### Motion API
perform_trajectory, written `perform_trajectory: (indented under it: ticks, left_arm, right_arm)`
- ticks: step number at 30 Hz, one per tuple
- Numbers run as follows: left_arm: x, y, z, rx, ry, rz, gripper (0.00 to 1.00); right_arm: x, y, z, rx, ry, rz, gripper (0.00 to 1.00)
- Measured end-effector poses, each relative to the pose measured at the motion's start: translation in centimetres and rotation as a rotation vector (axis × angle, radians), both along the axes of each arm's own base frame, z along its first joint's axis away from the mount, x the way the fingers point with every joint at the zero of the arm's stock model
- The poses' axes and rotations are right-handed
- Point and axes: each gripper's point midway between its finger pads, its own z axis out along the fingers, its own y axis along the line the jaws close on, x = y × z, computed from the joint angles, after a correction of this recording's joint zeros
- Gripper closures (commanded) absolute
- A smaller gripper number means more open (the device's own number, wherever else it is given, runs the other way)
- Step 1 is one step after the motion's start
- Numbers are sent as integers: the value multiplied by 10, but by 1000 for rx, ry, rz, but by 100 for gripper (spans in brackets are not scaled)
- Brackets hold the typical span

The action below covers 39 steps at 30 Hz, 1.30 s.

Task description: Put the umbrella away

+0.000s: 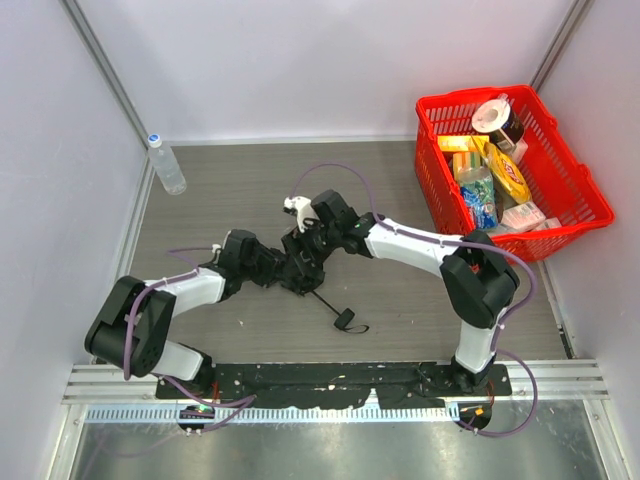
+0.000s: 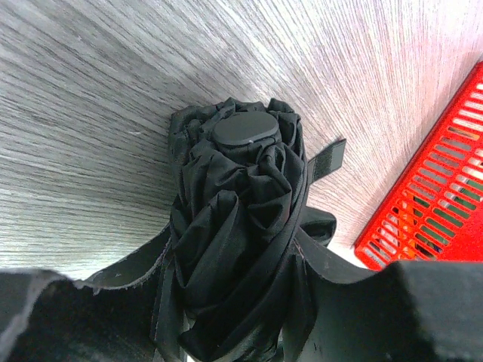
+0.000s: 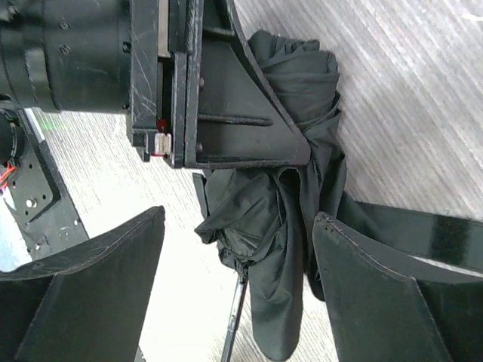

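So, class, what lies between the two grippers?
The bundled umbrella: the left gripper clamps it, the right gripper's open fingers flank it (right wrist view).

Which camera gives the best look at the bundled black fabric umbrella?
Left wrist: the bundled black fabric umbrella sits centred, round cap clear. Right wrist shows only part of its folds; top view shows little beyond its strap.

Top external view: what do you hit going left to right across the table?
Left to right: water bottle → bundled umbrella → red basket.
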Motion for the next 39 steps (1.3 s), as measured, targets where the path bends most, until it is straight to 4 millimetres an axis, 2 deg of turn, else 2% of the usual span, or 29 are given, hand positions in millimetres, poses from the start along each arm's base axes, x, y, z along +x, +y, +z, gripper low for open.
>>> perform_trajectory:
  ticks: [6,10,12,15,19,20,21,23,24,25,29,32,33,35,36,37,38,39]
  left_arm:
    - [0,-3,0,-17,7,2,100]
    - [0,-4,0,-29,12,9,100]
    - [0,-6,0,-37,18,12,100]
    - [-1,-8,-1,-47,28,23,100]
    - [-1,-10,-1,-65,53,51,100]
    - [-1,-10,-2,-69,60,59,100]
    - [0,-11,-2,-71,64,62,100]
    - [0,-12,-1,-74,73,71,100]
    - [0,-12,-2,-73,77,78,100]
    - [-1,-13,-2,-74,81,83,100]
    - [-2,-15,-2,-80,97,112,100]
    - [-1,-15,-2,-87,102,127,100]
    - [-1,-15,-2,-89,103,131,100]
    - [0,-15,-2,-90,105,137,100]
    - [-1,-15,-2,-90,106,137,100]
    - [-1,-15,-2,-90,106,138,100]
    - [-1,-15,-2,-90,107,138,100]
    - [0,-15,-2,-89,105,139,100]
  right_arm:
    - [-1,0,-22,-12,37,9,15]
    - [-11,-5,-50,-41,68,15,15]
    - [-15,-1,-60,-63,65,19,19]
    - [-21,6,-67,-101,17,17,29]
    - [-15,6,-74,-183,-91,-37,46]
    - [-13,5,-75,-204,-118,-51,53]
    - [-11,5,-76,-221,-142,-65,55]
    - [-9,3,-78,-259,-198,-88,53]
    - [-9,3,-78,-278,-231,-95,45]
    - [-8,3,-78,-296,-259,-103,43]
    - [-5,1,-79,-379,-410,-140,43]
    - [-3,0,-79,-385,-451,-181,41]
    - [-2,0,-78,-385,-460,-189,44]
    - [-1,0,-78,-383,-482,-205,66]
    - [-1,0,-78,-383,-491,-210,87]
    - [-1,0,-78,-383,-496,-213,95]
    - [-1,0,-78,-384,-501,-213,99]
    - [-1,0,-78,-383,-504,-211,99]
